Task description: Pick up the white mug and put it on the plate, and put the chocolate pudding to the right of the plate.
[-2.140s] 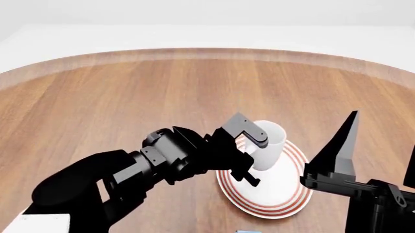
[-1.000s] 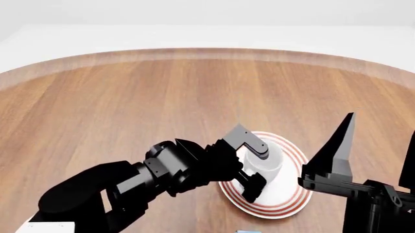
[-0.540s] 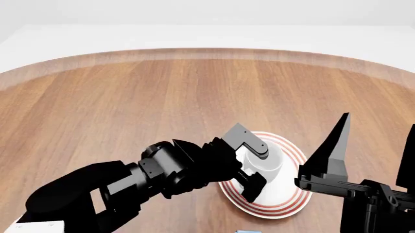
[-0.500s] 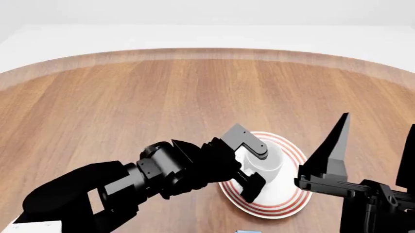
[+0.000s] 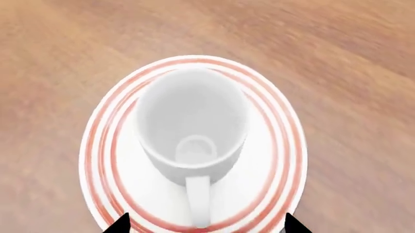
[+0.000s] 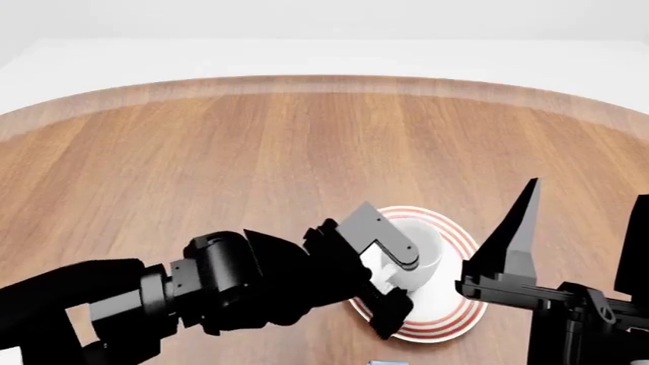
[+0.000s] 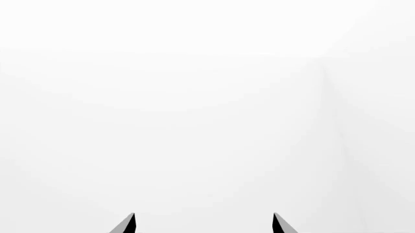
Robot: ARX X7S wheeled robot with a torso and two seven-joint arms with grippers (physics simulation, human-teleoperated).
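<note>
the left gripper is pulling back toward the near left, away from the white mug, its fingers now spread and clear of the cup after clasping it a second ago. the white mug is standing on the plate, having been held above it two seconds back; in the left wrist view its handle is pointing at the camera. the right gripper is edging slightly left.

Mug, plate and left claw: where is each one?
mug (image 5: 191, 116), left wrist view, inner wall.
plate (image 5: 275, 145), left wrist view, red-ringed rim.
left claw (image 5: 202, 224), left wrist view, gap between its tips.
</note>
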